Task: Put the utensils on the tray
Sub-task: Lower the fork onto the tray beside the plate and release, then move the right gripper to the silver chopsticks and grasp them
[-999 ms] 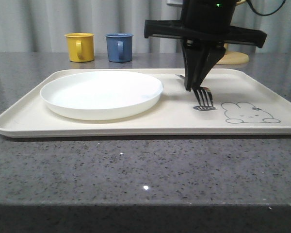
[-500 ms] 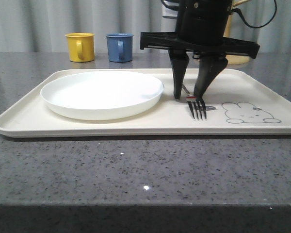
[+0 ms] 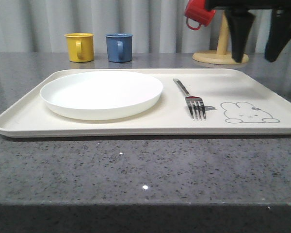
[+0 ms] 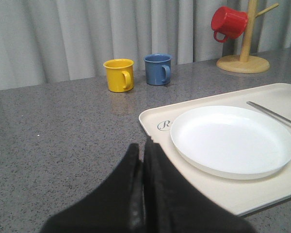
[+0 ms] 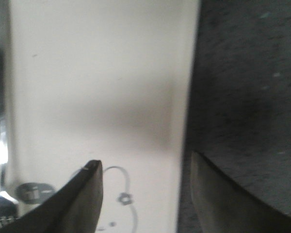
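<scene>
The silver fork (image 3: pixel 189 98) lies flat on the cream tray (image 3: pixel 136 127), tines toward the front, between the white plate (image 3: pixel 101 92) and the grey rabbit drawing (image 3: pixel 249 112). My right gripper (image 3: pixel 256 54) hangs open and empty high above the tray's right end. In the right wrist view its fingertips (image 5: pixel 94 171) straddle the tray's right rim (image 5: pixel 183 145), over the rabbit drawing (image 5: pixel 120 196), with the fork (image 5: pixel 1 160) at the edge. My left gripper (image 4: pixel 141 148) is shut with nothing in it, above the table beside the tray's (image 4: pixel 153 119) left end and plate (image 4: pixel 232 140).
A yellow mug (image 3: pixel 80 47) and a blue mug (image 3: pixel 119 47) stand behind the tray at the left. A red mug (image 3: pixel 199 13) hangs on a wooden mug tree (image 3: pixel 221 54) at the back right. Grey stone tabletop (image 3: pixel 136 170) stretches in front of the tray.
My right gripper opened, let the fork down onto the tray, then rose and moved right. The fork now lies flat where it was held tilted.
</scene>
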`<state>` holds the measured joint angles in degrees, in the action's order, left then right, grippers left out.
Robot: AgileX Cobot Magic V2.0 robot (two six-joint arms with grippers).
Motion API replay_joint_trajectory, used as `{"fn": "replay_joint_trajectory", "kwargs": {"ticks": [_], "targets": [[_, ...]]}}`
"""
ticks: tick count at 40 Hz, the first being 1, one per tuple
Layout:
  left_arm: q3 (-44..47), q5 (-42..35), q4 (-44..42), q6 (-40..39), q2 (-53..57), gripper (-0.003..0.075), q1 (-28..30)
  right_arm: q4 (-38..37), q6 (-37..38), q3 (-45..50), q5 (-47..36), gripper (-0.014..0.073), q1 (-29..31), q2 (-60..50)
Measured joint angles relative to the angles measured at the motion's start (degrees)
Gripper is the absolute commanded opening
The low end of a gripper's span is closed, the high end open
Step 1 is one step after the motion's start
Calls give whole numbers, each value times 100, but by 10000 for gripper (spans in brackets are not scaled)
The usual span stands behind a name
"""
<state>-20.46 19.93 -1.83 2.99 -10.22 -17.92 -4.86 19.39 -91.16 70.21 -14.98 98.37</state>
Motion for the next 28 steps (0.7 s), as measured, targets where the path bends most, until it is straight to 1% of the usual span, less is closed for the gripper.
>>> {"fn": "replay_joint_trajectory", "kwargs": {"ticks": [10, 16, 21, 28], "targets": [[0, 0, 0, 0, 0, -18, 0, -76, -709, 198, 27, 434, 1259, -411], [0, 0, 0, 0, 0, -18, 0, -33, -1156, 630, 27, 434, 1910, -448], [0, 0, 0, 0, 0, -18, 0, 224, -1401, 1064, -17, 434, 2255, -448], [0, 0, 0, 0, 0, -18, 0, 383, -1546, 1478, -292, 434, 2373, -314]]}}
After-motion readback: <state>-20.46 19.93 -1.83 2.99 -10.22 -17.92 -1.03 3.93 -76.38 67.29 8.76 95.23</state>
